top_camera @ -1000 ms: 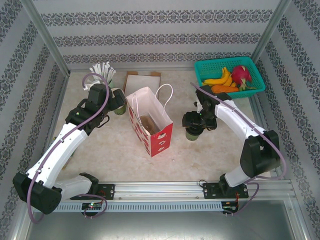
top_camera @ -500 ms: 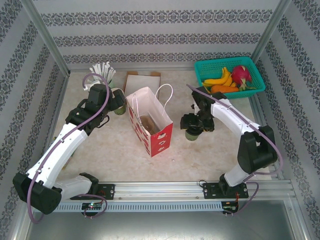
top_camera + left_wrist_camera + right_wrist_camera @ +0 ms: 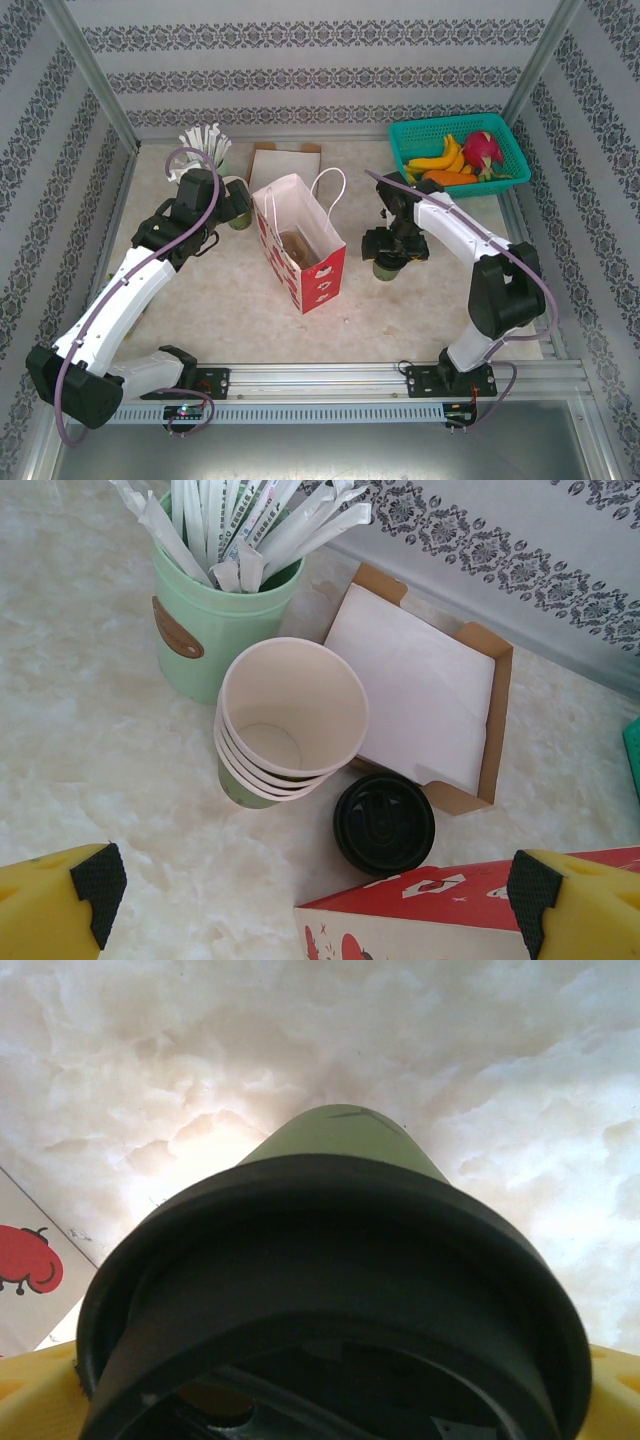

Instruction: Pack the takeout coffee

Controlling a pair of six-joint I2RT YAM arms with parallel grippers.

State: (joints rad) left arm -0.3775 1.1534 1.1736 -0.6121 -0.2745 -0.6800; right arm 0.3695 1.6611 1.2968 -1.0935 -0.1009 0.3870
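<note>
My right arm (image 3: 465, 240) is beside the bag (image 3: 300, 245); its right hand (image 3: 392, 246) gapes wide around the takeout coffee (image 3: 383, 270). I'd squeeze gently, keeping it upright.

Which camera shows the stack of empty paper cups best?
Left wrist: the stack of cups is whole and close, nested rims clear. Top external shows it small, close by the left arm.
</note>
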